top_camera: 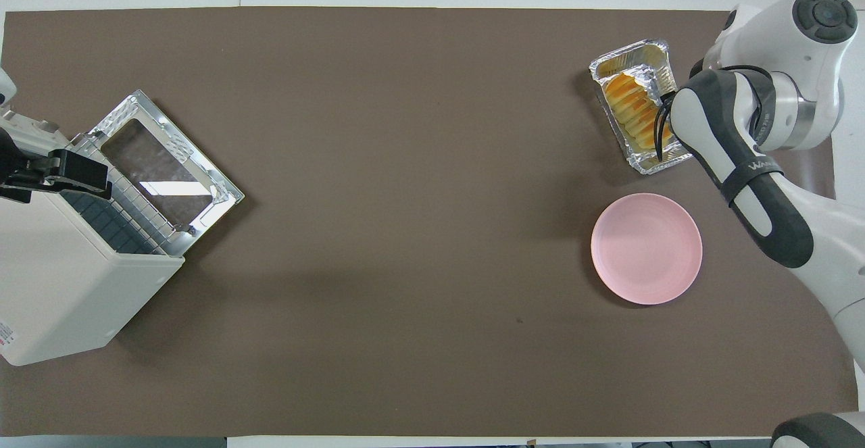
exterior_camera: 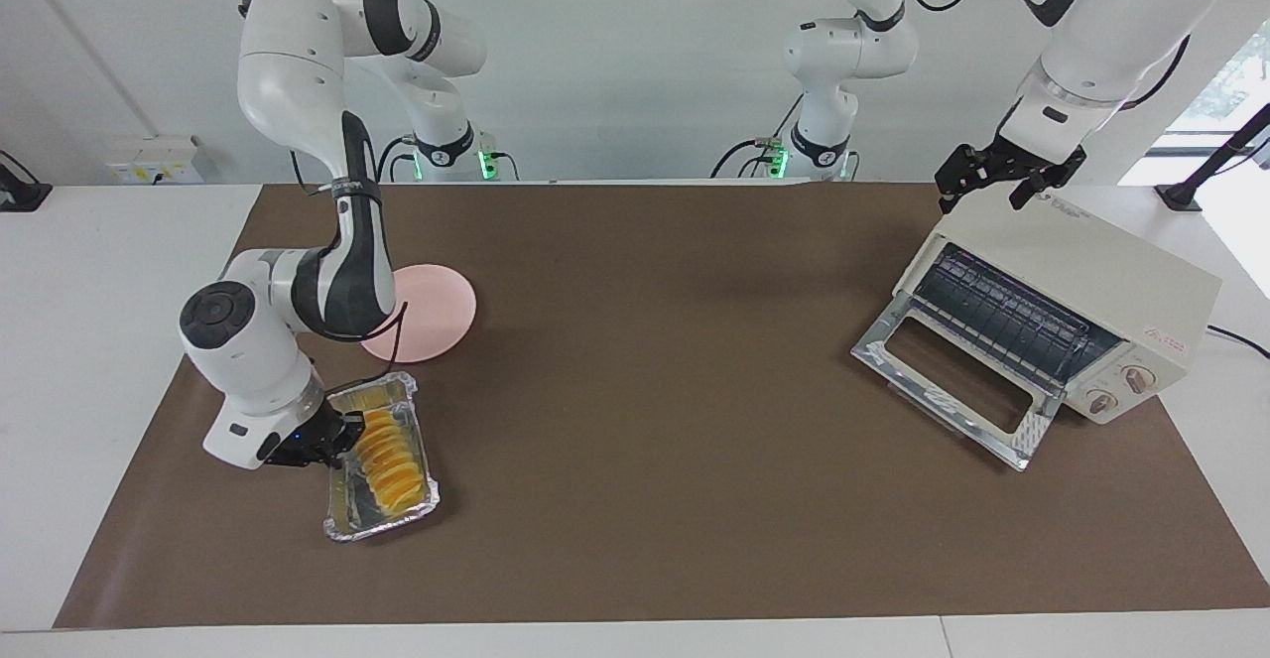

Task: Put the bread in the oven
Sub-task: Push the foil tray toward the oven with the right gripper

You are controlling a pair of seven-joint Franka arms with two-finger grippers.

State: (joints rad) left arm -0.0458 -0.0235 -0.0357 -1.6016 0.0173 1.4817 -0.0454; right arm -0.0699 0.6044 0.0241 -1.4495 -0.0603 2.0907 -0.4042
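Observation:
The bread (exterior_camera: 382, 460) is a ridged golden-yellow loaf lying in a crinkled foil tray (exterior_camera: 342, 519) at the right arm's end of the table; it also shows in the overhead view (top_camera: 635, 113). My right gripper (exterior_camera: 345, 435) is low at the tray, against the loaf's side. In the overhead view the right forearm hides most of it. The cream-white oven (exterior_camera: 1091, 261) stands at the left arm's end with its glass door (exterior_camera: 943, 380) dropped open and the wire rack showing. My left gripper (exterior_camera: 992, 182) is open and empty, over the oven's top edge (top_camera: 54, 171).
A round pink plate (exterior_camera: 437, 311) lies empty beside the foil tray, nearer to the robots. A brown mat (exterior_camera: 645, 390) covers the table between the tray and the oven. The right arm reaches past the plate.

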